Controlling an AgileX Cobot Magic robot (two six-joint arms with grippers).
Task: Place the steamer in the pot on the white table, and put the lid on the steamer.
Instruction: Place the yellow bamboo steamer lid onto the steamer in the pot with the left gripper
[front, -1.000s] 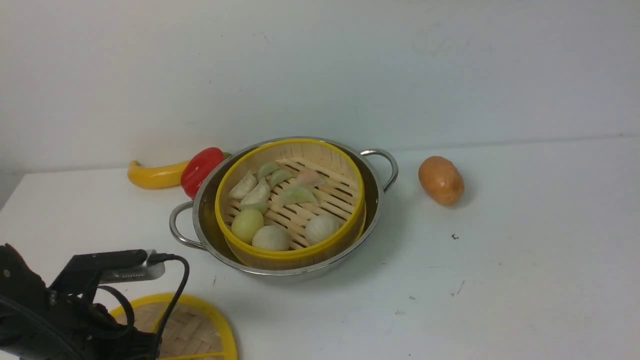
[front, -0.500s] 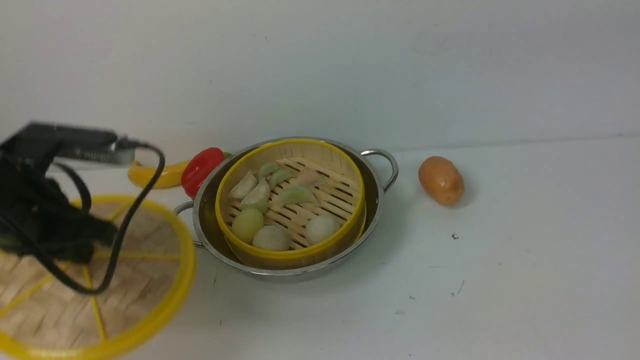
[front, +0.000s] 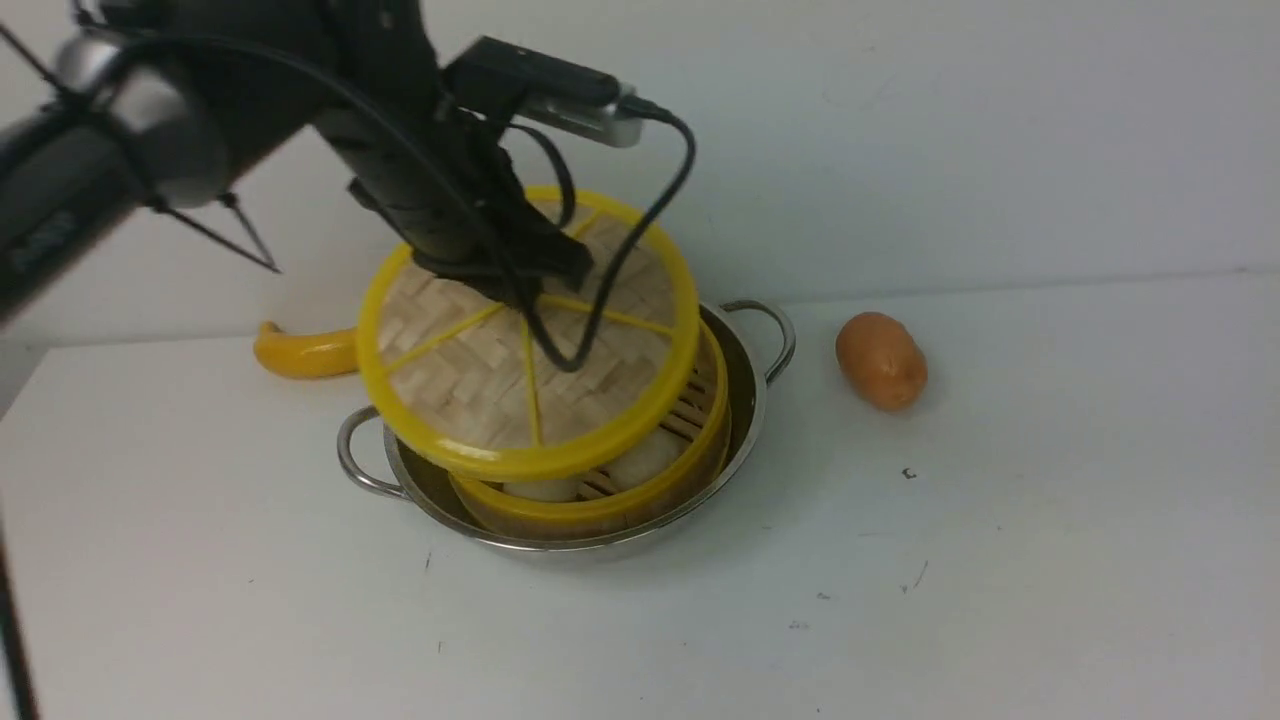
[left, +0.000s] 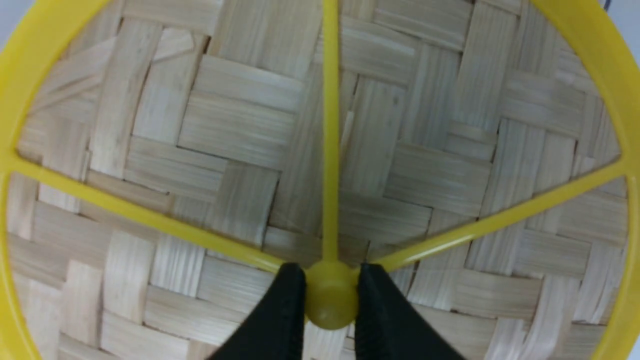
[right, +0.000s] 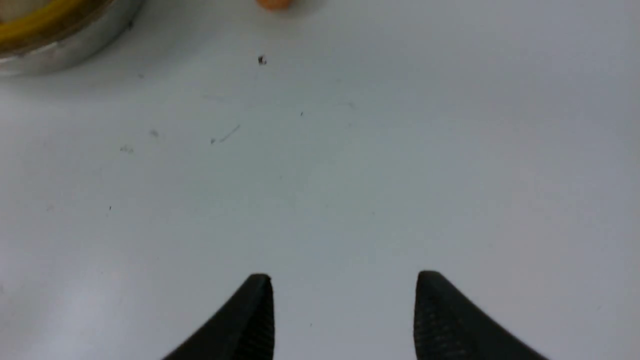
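Woven bamboo lid, low at the left of the bench half a second ago, now hangs tilted over the steamer in the pot, left fingers pinched on its centre knob. Right fingers gape empty over bare bench beside the pot.

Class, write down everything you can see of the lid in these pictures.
The lid is a flat round disc of pale herringbone-woven bamboo, with a thick yellow rim and thin yellow spokes meeting at a centre knob. The left gripper is shut on that knob, holding the lid tilted above the steamer in the pot. It is not seated; whether its near edge touches the steamer cannot be told.
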